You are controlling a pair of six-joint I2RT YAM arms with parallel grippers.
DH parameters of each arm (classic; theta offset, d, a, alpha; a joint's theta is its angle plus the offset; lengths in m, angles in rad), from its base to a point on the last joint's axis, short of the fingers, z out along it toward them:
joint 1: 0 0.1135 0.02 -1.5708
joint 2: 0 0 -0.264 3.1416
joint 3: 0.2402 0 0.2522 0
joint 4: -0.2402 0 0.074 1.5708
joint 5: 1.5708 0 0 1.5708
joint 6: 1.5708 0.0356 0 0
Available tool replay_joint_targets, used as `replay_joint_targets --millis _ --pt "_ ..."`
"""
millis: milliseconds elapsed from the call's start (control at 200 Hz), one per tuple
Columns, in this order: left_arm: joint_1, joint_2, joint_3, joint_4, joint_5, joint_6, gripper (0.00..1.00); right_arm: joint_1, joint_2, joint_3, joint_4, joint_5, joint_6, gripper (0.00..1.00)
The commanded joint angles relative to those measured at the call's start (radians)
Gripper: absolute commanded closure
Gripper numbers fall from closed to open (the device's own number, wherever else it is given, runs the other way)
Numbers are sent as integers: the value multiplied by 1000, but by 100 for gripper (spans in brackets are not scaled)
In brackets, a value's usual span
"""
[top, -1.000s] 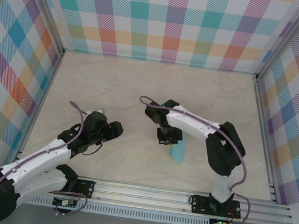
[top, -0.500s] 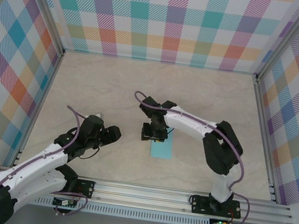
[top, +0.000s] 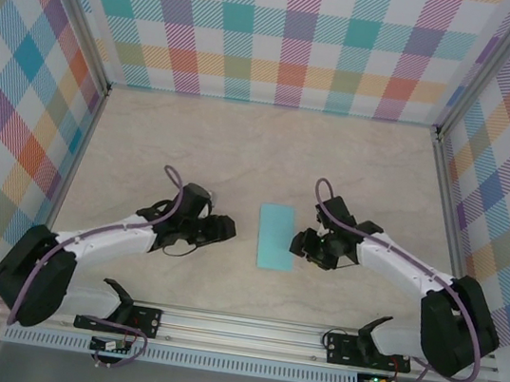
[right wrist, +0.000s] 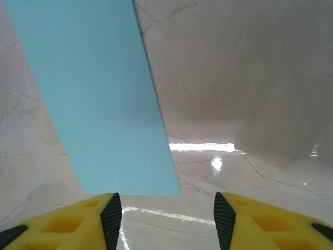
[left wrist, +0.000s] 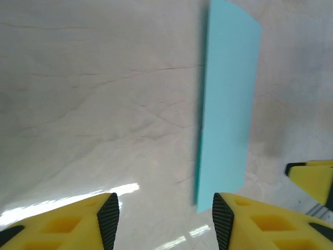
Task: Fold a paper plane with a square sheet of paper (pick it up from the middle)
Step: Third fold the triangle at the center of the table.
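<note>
Two grippers: both sit low over the table [top: 243,141], one on each side of the paper [top: 277,237].
Paper: a light cyan, long narrow rectangle lying flat on the table, its long sides running away from me.
Left gripper [top: 225,228]: near the paper's left edge and apart from it; I see its yellow fingers spread, with bare table in the gap.
Right gripper [top: 297,243]: just beside the paper's right edge, level with its near half; fingers spread over bare table.
Left wrist view: the paper [left wrist: 226,104] lies ahead and to the right, its end close to my fingertips.
Right wrist view: the paper [right wrist: 99,99] lies ahead and to the left, one corner just short of the fingertips.
</note>
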Motion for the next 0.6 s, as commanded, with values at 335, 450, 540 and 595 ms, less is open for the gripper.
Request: replay_joint_targets --millis 335,450,540,595 --pt "-138 434 323 44 55 25 74 -117 21 -66 245 -282 -43 52" --pt "-142 471 339 49 44 15 77 -118 60 -53 264 -315 -53 55" --pt "-142 477 343 42 35 14 77 -119 77 -35 236 -292 -62 55" --pt "-142 481 340 42 35 16 77 -117 89 -21 205 -274 -69 55"
